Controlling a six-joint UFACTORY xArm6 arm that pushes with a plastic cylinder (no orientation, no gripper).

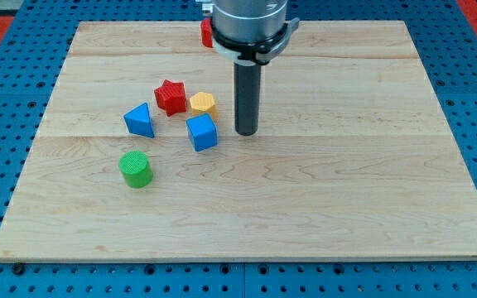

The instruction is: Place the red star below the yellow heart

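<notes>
The red star (171,96) lies on the wooden board (346,190), left of centre near the view's top. A yellow block (203,103) stands close to its right side; its shape is hard to make out. My tip (246,132) stands to the right of the yellow block and of the blue cube (202,132), apart from both. No block touches the tip.
A blue triangular block (140,121) lies left of the blue cube. A green cylinder (136,169) stands lower left. A red block (207,33) is partly hidden behind the arm at the view's top. Blue perforated table surrounds the board.
</notes>
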